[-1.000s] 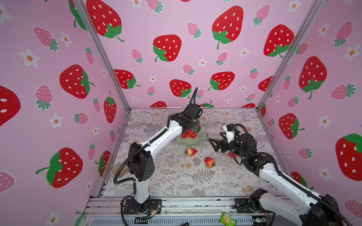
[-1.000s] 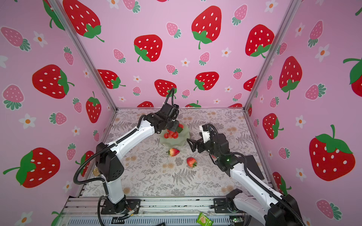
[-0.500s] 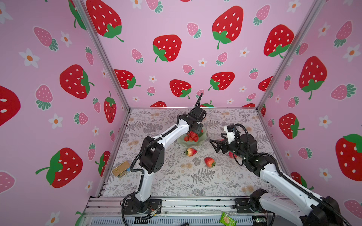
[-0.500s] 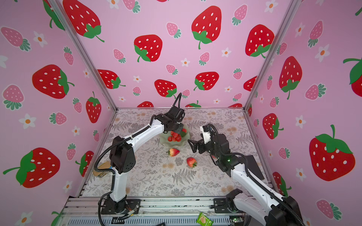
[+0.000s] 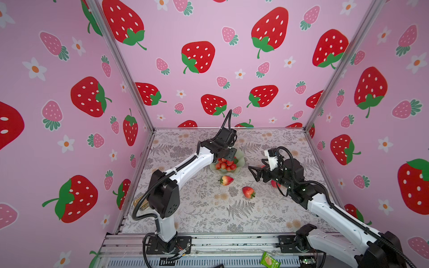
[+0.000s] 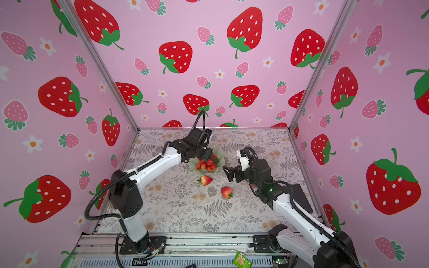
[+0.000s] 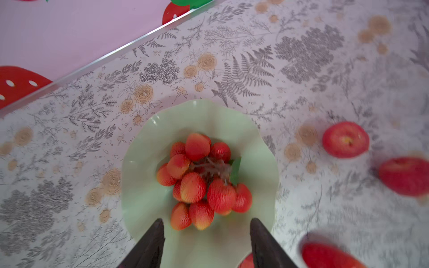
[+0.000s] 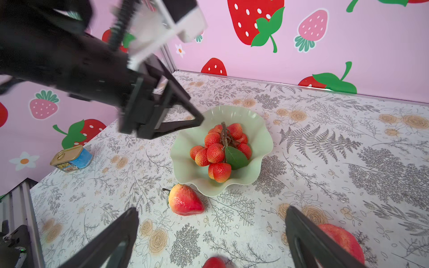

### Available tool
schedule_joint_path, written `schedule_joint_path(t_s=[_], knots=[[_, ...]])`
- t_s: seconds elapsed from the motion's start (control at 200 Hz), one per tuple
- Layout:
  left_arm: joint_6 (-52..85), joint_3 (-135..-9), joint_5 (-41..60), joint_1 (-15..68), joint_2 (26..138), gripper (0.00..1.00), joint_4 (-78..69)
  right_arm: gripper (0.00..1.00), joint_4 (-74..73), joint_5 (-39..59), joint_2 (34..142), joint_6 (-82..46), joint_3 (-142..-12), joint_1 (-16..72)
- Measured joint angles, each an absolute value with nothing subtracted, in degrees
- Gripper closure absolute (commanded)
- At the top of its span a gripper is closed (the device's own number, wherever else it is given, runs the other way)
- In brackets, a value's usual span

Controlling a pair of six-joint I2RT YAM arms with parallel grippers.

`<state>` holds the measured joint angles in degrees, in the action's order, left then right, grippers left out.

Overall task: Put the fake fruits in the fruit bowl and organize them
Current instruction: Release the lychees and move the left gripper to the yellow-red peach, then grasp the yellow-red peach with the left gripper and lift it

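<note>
**Cluster in the bowl, four fruits out on the table**

The fruit bowl point(image 5: 241, 159) point(image 6: 221, 155) sits toward the back of the floral tabletop point(image 5: 209, 215), near its middle. The cluster of red balls point(image 5: 224, 164) point(image 7: 199, 183) point(image 8: 217, 150) lies inside it, with the green leaf point(image 8: 235, 157) on top.

The left gripper point(image 5: 229, 156) point(image 7: 206, 223) hangs over the bowl's rim with its jaws parted. In the left wrist view the two fingertips point(image 7: 159, 226) stand either side of the nearest balls. They seem to clear them, though the angle leaves that unsure.

The right gripper point(image 5: 253, 173) point(image 6: 226, 172) point(image 8: 211, 210) hovers to the right of the bowl, aimed toward it. Its jaws are spread wide above the tabletop and grip nothing.

One strawberry point(image 5: 226, 180) point(image 6: 205, 180) point(image 8: 184, 200) lies on its side just beside the bowl's front rim. The second strawberry point(image 5: 248, 192) point(image 6: 227, 192) lies further forward and to the right, apart from both.

An apple point(image 7: 345, 140) and a second apple point(image 7: 405, 175) rest near each other on the tabletop, clear of the bowl on its right. In a top view one of them peeks out from behind the right arm point(image 5: 275, 184).

A small tin point(image 8: 72, 159) lies by the left wall.
</note>
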<state>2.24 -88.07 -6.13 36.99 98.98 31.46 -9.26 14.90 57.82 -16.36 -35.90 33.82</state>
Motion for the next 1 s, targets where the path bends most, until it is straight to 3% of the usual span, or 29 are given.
schedule_joint_path(t_s=[0.17,0.36,0.745,1.001], knots=[[-1.2,-67.6,0.3,37.1,81.9,0.18,25.9,0.01,-9.4,19.3,58.3,-15.3,-32.8,33.8],[-2.2,-55.2,5.6,38.1,80.1,0.12,21.8,0.01,-9.8,23.0,58.5,-15.1,-31.6,33.8],[-2.0,-53.9,8.1,40.2,87.1,0.10,16.3,0.01,-11.2,24.1,57.5,-15.2,-31.4,33.8],[-1.4,-53.9,3.2,41.2,89.8,0.09,16.1,0.01,-11.4,24.2,57.4,-15.2,-31.4,33.8]])
